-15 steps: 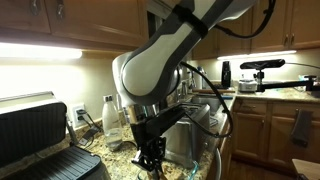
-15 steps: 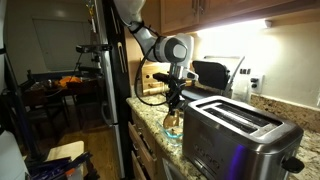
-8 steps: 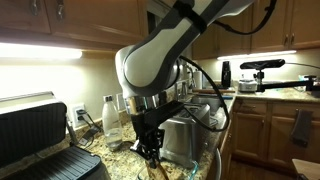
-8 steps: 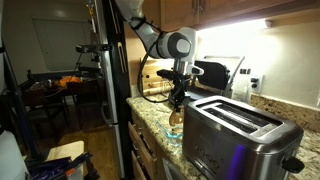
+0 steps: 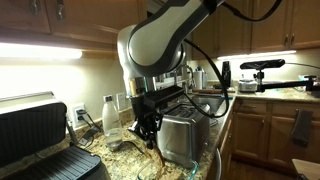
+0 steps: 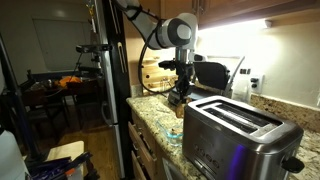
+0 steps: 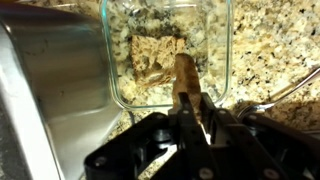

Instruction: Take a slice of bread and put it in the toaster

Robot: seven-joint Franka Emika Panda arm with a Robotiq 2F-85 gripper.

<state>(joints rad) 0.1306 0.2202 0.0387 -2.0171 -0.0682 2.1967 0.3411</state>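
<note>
My gripper (image 7: pixel 188 108) is shut on a thin tan-brown slice of bread (image 7: pixel 184 74), held edge-on above a clear glass container (image 7: pixel 218 62) that holds more bread pieces (image 7: pixel 150 55). The shiny steel toaster (image 7: pixel 50 95) is right beside the container in the wrist view. In both exterior views the gripper (image 5: pixel 148 126) (image 6: pixel 180 93) hangs above the granite counter next to the toaster (image 5: pixel 182 137) (image 6: pixel 235 130), about level with its middle. The slice can be made out in the exterior views.
A black-and-grey press grill (image 5: pixel 40 140) stands open on the counter, with a clear bottle (image 5: pixel 110 116) behind the arm. A black appliance (image 6: pixel 211 73) sits at the back wall. The counter edge (image 6: pixel 150 135) drops off toward the room.
The gripper has risen from down at the container to about the height of the toaster's middle, carrying the slice up with it.
</note>
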